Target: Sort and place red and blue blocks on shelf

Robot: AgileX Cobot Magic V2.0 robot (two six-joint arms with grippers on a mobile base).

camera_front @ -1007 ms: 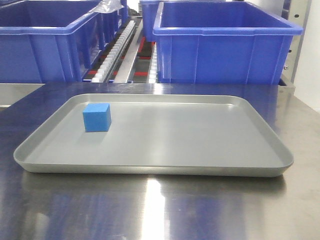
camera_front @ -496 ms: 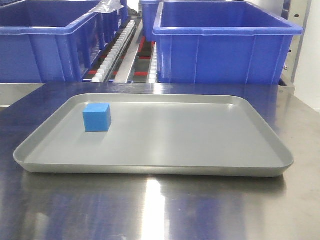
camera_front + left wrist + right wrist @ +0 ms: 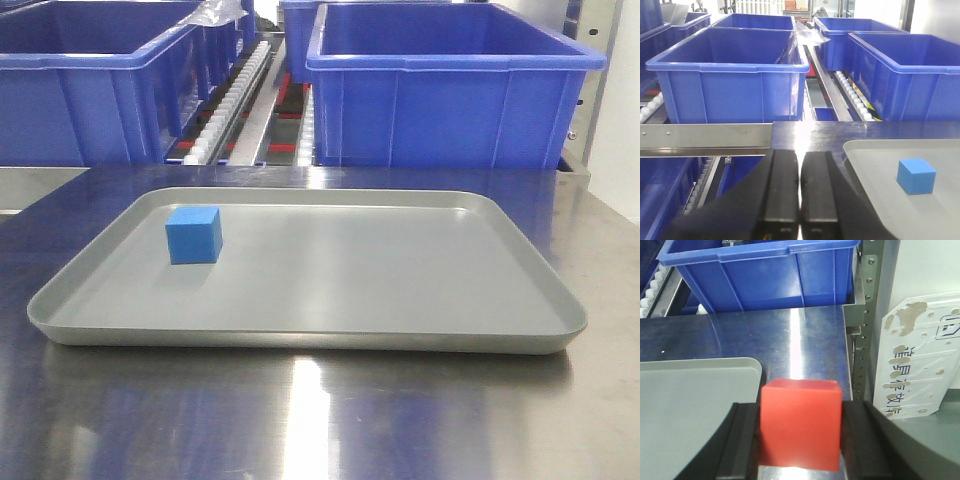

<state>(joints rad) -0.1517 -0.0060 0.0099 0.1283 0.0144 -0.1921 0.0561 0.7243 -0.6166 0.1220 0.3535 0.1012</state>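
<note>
Across the front view nothing has changed: the blue block [image 3: 194, 235] has not shifted on the tray [image 3: 380, 275]. The wrist views offer no earlier pictures to compare

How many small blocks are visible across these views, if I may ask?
2. The blue block sits on the tray, toward its left side; the red block is clamped in the right pincer. Bins could hide others.

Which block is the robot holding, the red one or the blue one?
The red block, squeezed in the right gripper. The blue block sits free on the grey tray, with nothing touching it.
</note>
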